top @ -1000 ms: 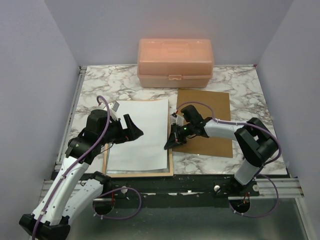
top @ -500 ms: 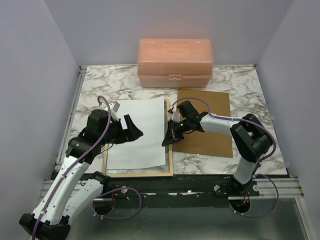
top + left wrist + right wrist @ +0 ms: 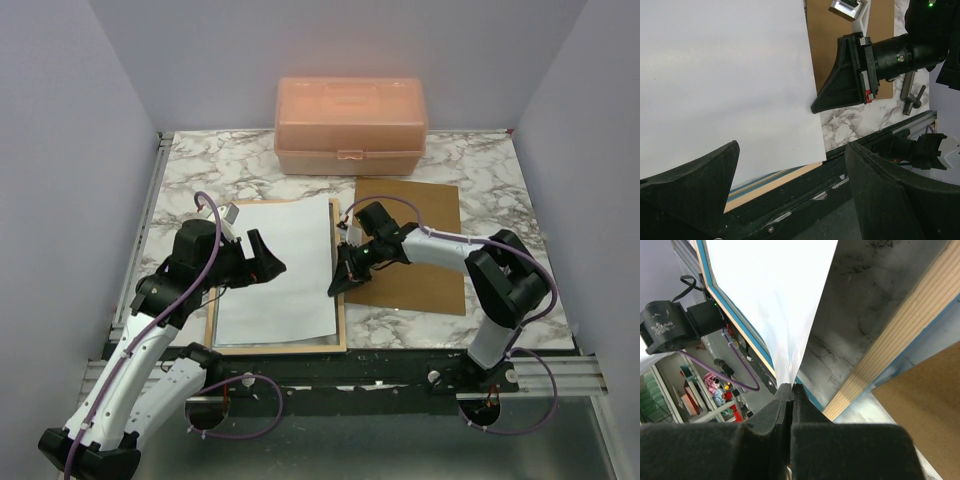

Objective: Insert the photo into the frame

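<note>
1. The photo (image 3: 275, 265) lies with its plain white back up inside the frame (image 3: 280, 348). It covers most of the pane and sits slightly askew. A narrow strip of pane shows along the near side.
2. The photo's right edge runs just beside the frame's right rim. The right wrist view shows the lower part of that edge raised off the pane.
3. The right hand (image 3: 337, 290) is closed on that raised edge. In the right wrist view the white sheet (image 3: 780, 290) runs straight into the pinched tips of the hand (image 3: 790, 390).
4. The frame lies flat on the near left part of the bench (image 3: 220, 160), light wood side up. A line of blue shows along its rim (image 3: 900, 340) in the right wrist view.
5. The left hand (image 3: 265, 255) is above the left part of the photo with its jaws spread wide and nothing between them. Its wrist view shows the sheet (image 3: 725, 75) below its fingers (image 3: 690, 185). They do not touch the paper.
6. A brown backing board (image 3: 420, 250) lies flat on the bench just to the right of the frame. The right arm reaches across it.
7. A translucent orange box (image 3: 350, 125) with a lid stands at the far edge of the bench, well apart from the frame.
</note>
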`<state>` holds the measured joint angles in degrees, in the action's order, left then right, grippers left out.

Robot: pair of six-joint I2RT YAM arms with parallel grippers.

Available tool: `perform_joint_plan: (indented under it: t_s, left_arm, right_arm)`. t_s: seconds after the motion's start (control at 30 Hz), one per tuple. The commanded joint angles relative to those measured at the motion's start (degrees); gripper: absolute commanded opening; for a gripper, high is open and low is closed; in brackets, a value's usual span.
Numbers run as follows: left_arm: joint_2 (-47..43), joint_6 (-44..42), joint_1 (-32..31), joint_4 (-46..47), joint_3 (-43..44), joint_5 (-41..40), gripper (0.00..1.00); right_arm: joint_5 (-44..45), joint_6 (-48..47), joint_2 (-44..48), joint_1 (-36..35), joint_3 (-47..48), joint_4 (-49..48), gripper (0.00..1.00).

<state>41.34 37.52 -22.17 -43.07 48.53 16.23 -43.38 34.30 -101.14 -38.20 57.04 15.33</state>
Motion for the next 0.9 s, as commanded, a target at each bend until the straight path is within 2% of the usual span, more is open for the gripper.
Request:
perform_joint_plan:
  t_s: [0.0,0.57,0.77,0.87]
  left_arm:
    - [-1.0,-0.5,0.3,-1.4,-0.3,-0.9,0.89]
    - [-0.8,-0.5,0.3,-1.2,-0.9,-0.8,0.89]
    - [-0.9,-0.8,0.3,-1.5,-1.3,-0.8,0.89]
    - [-1.0,-0.8,0.3,-1.6,-1.5,-0.8,0.89]
  right_arm:
    - [-1.8,-1.7,2.7,-0.3,-0.8,2.2,0.01]
    - [-4.3,2.1,0.7,-0.7,-2.9,-3.7,0.0]
    - [-2.5,2.8,-1.8,-1.3,-1.6,-4.1,0.01]
    - [-0.2,2.7,-1.5,-1.4,-1.5,-3.1,0.04]
